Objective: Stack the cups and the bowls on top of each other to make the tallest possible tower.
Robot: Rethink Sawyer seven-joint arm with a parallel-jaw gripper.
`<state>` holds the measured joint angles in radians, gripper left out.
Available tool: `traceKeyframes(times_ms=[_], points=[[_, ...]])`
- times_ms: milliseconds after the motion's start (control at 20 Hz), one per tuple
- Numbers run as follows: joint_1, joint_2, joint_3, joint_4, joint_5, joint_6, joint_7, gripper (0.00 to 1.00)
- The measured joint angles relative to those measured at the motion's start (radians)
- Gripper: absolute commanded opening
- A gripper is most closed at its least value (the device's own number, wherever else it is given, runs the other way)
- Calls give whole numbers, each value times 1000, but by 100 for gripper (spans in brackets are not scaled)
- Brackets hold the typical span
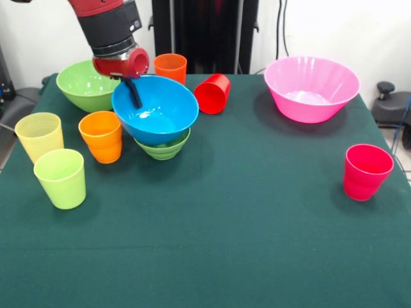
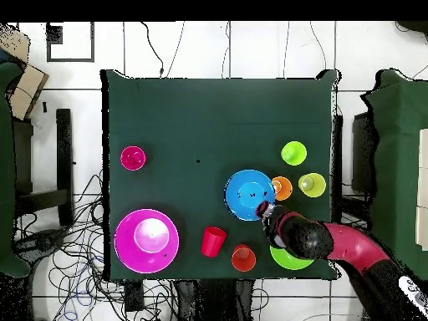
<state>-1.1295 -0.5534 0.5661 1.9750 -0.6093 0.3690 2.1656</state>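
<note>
My gripper (image 1: 134, 97) straddles the far left rim of the large blue bowl (image 1: 160, 112), one black finger inside it, shut on the rim. The blue bowl sits slightly tilted in the small light green bowl (image 1: 164, 149). In the overhead view the gripper (image 2: 266, 209) is at the blue bowl's (image 2: 248, 194) edge. The large light green bowl (image 1: 87, 86) stands behind my wrist. The large pink bowl (image 1: 311, 88) is at the far right. An orange cup (image 1: 101, 136), pale yellow cup (image 1: 40, 136) and lime green cup (image 1: 61, 178) stand at the left.
A second orange cup (image 1: 170, 67) stands at the back. A red cup (image 1: 213, 94) lies on its side beside the blue bowl. A pinkish-red cup (image 1: 366, 172) stands alone at the right. The green table (image 1: 225, 244) is bare at the front middle.
</note>
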Motion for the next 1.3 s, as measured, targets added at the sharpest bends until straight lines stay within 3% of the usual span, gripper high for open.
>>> traceKeyframes(times_ms=[1300], points=[[36,0,0,0,0,-36,0,0]])
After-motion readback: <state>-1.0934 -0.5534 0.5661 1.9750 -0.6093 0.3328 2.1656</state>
